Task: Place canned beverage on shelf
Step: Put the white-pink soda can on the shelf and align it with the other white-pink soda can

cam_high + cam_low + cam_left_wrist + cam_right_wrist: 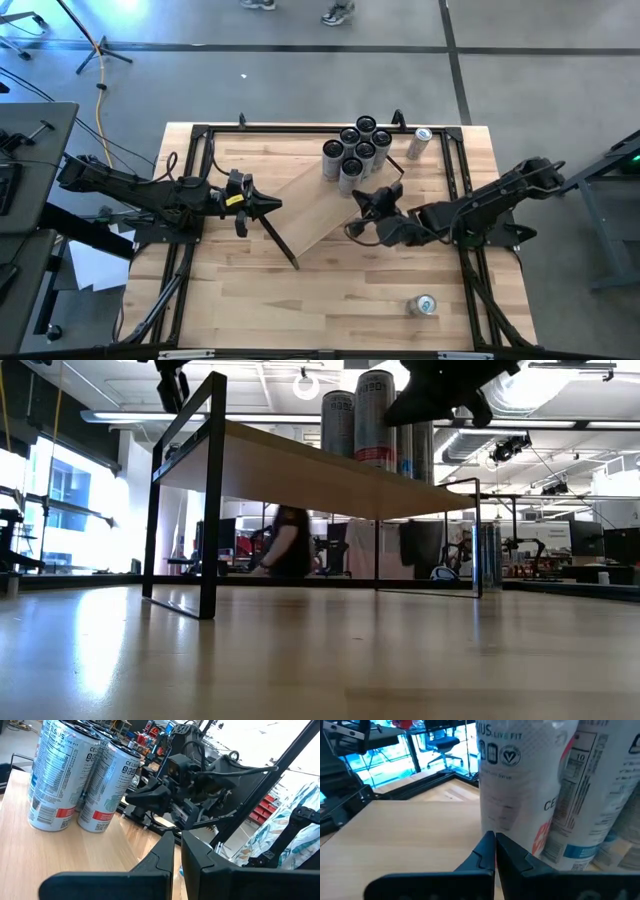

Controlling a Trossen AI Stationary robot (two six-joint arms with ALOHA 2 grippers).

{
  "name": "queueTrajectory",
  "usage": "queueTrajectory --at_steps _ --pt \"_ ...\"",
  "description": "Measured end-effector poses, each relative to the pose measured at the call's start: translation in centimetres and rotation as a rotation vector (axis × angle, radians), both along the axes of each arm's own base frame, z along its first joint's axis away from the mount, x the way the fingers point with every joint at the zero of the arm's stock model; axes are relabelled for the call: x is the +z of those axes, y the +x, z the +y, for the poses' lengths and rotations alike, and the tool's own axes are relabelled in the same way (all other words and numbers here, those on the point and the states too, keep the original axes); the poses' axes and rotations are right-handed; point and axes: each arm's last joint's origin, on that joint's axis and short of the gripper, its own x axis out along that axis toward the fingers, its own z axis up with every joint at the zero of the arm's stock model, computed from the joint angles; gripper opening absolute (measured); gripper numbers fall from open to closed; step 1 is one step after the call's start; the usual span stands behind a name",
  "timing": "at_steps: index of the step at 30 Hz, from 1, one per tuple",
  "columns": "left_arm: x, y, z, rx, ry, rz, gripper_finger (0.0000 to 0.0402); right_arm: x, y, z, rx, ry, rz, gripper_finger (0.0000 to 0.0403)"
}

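The shelf (320, 205), a pale board on black brackets, lies slantwise across the middle of the table. Several silver beverage cans (358, 150) stand upright in a cluster on its far right end; they also show in the low view (375, 415). My right gripper (358, 196) is shut, level with the cans, and points at the nearest can (530, 785) from the near right. My left gripper (277, 207) is shut and hovers above the shelf's left part (75, 855), pointing toward the cans (75, 775) with nothing between its fingers. My right gripper's shut fingertips (492, 842) stand right at the lower side of the nearest can (505, 815), coming almost level from the table's near right. I cannot tell whether they touch it. The can stands upright on the shelf.
One can (420, 143) stands on the tabletop at the far right, beside the cluster. Another can (424, 305) stands near the front right corner. Black frame rails (200, 130) run around the table. Beyond the table a person (290, 540) stands in the room.
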Motion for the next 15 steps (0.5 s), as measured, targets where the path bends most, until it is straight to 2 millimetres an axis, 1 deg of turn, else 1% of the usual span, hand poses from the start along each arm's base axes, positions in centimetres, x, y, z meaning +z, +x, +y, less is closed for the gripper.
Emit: queueTrajectory --at_steps 5,15 --pt "0.0 0.0 0.0 0.0 -0.015 -0.001 0.0007 -0.09 0.1 -0.09 0.045 -0.004 0.037 0.0" --pt "0.0 0.0 0.0 0.0 -0.02 -0.001 0.0007 -0.11 0.15 -0.52 0.017 -0.02 0.044 0.0"
